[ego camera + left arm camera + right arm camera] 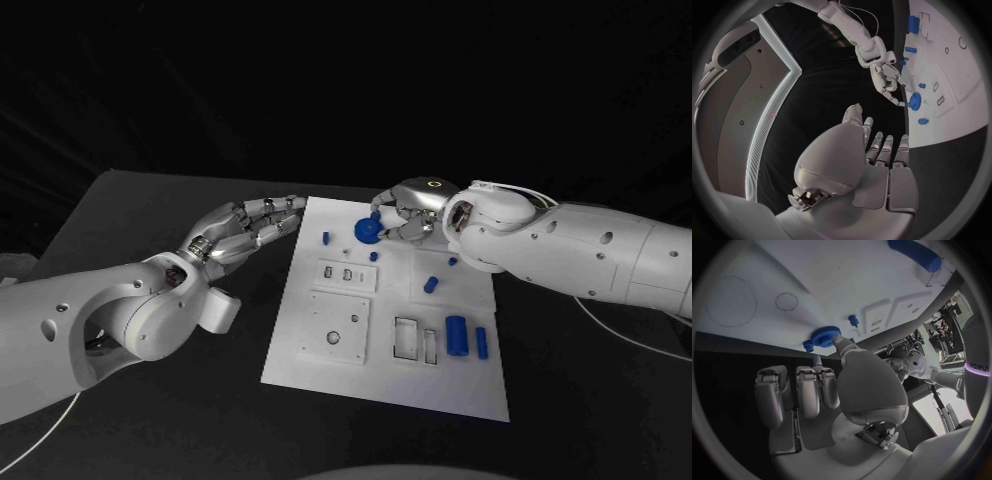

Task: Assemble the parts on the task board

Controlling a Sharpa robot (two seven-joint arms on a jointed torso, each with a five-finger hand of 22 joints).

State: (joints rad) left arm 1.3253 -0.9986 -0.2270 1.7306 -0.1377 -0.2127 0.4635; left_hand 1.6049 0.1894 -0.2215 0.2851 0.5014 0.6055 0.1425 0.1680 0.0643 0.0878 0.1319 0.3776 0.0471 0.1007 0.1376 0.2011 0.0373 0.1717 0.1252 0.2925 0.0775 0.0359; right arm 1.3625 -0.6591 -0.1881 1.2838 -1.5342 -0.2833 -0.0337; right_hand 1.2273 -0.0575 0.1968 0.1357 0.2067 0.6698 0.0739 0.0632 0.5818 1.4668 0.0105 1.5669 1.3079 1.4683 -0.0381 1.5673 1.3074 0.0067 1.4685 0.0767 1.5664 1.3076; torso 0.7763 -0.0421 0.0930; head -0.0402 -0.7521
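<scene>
The left hand (242, 232) hovers over the black table (173, 200) just left of the task board (361, 375), near its far left corner. Its fingers are spread apart and hold nothing; the left wrist view shows the left hand (873, 155) with palm bare and fingers stretched toward the board's edge.

On the board lie small blue parts: a short peg (326, 238) near the far left corner, a small stud (374, 256), a short cylinder (431, 285) mid-board, and a longer blue cylinder (457, 335) with a thin bar (482, 343) beside it at the near right.

At the far edge, the right hand (408, 212) pinches a round blue gear (368, 231) with its fingertips, low over the board. The right wrist view shows the gear (824, 335) at the board's edge.
</scene>
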